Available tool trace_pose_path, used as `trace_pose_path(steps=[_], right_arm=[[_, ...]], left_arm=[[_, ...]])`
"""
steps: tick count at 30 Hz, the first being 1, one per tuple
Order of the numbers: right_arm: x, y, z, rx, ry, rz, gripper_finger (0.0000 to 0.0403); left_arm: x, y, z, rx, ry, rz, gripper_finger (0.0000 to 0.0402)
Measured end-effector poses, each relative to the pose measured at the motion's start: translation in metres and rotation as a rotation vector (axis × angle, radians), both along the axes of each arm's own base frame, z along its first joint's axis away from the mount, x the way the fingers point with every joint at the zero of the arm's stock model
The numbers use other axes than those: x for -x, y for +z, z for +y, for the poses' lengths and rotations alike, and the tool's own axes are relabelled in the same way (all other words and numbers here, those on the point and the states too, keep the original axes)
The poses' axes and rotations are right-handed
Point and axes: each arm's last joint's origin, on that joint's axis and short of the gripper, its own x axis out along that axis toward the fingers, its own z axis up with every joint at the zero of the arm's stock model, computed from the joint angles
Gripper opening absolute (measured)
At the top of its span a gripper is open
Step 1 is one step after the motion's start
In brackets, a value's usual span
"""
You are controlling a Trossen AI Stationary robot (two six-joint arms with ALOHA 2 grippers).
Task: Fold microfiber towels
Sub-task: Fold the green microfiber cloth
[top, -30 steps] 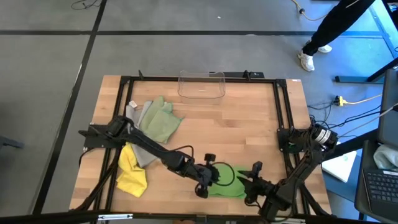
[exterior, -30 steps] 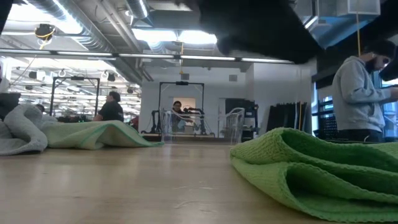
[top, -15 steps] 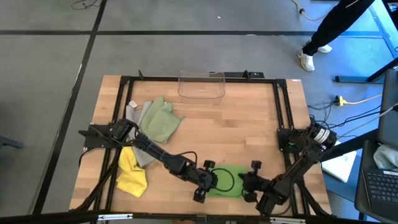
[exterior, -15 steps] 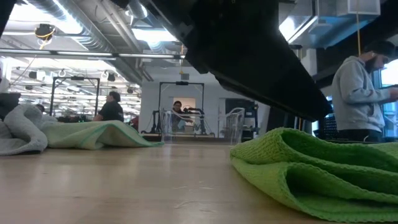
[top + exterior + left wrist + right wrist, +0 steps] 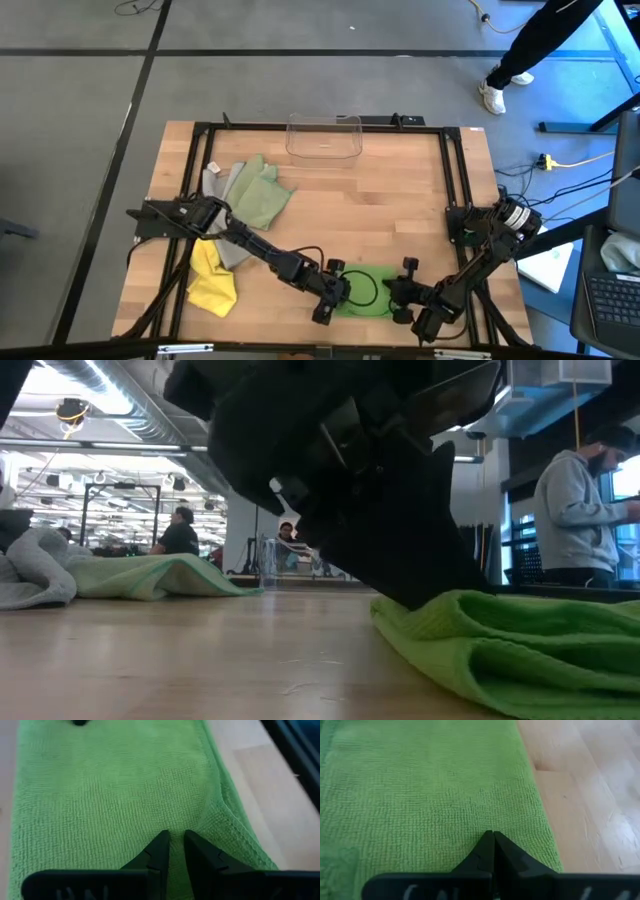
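The bright green towel (image 5: 368,303) lies folded in layers near the table's near edge, between my two grippers. My left gripper (image 5: 338,292) stands on its left end, fingers almost shut with only a narrow slit (image 5: 173,836). My right gripper (image 5: 398,297) stands on its right end, fingers shut (image 5: 492,834). In the low view a dark gripper comes down on the towel's left end (image 5: 420,605). The yellow towel (image 5: 212,278), pale sage towel (image 5: 258,195) and grey towel (image 5: 222,185) lie crumpled at the table's left. My left gripper presses its nearly shut fingertips (image 5: 162,845) down on the green towel's top layer (image 5: 172,820), a little in from its hemmed edge (image 5: 227,810). It comes slanting down from the table's left. The towel lies flat on the table. My right gripper presses its shut fingertips (image 5: 487,842) down on the towel's top surface (image 5: 492,817), close to the edge beside bare wood (image 5: 540,825). It slants down from the table's right. The cloth lies flat under it.
A clear plastic bin (image 5: 324,137) stands at the table's far edge, in the middle. Bare wood lies between it and the green towel. A black frame runs around the table top. A person (image 5: 575,510) stands in the room beyond; another person's legs (image 5: 520,60) show off the table.
Both grippers have come down onto the green towel. The towel's puffed, rounded fold has been pressed flatter under them.
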Motion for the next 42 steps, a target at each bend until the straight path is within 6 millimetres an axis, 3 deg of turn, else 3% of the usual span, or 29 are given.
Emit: trace_pose_path(steps=[10, 19, 25, 30, 42], right_arm=[[-0.005, 0.004, -0.005, 0.014, 0.001, 0.019, 0.0006], [-0.009, 0.049, 0.000, -0.029, 0.064, -0.071, 0.0006], [-0.010, 0.060, 0.001, -0.056, 0.073, -0.119, 0.0006], [-0.010, 0.057, 0.007, -0.129, 0.099, -0.181, 0.0006], [0.001, 0.021, -0.014, -0.264, 0.129, -0.274, 0.0006]], left_arm=[[0.000, 0.000, -0.002, -0.006, -0.031, -0.009, 0.0055], [-0.008, 0.002, 0.016, -0.005, 0.005, -0.025, 0.0055], [-0.011, 0.027, 0.027, -0.063, -0.017, -0.104, 0.0055], [-0.011, 0.041, 0.032, -0.067, -0.010, -0.139, 0.0055], [-0.007, 0.029, 0.034, -0.098, 0.047, -0.076, 0.0055]])
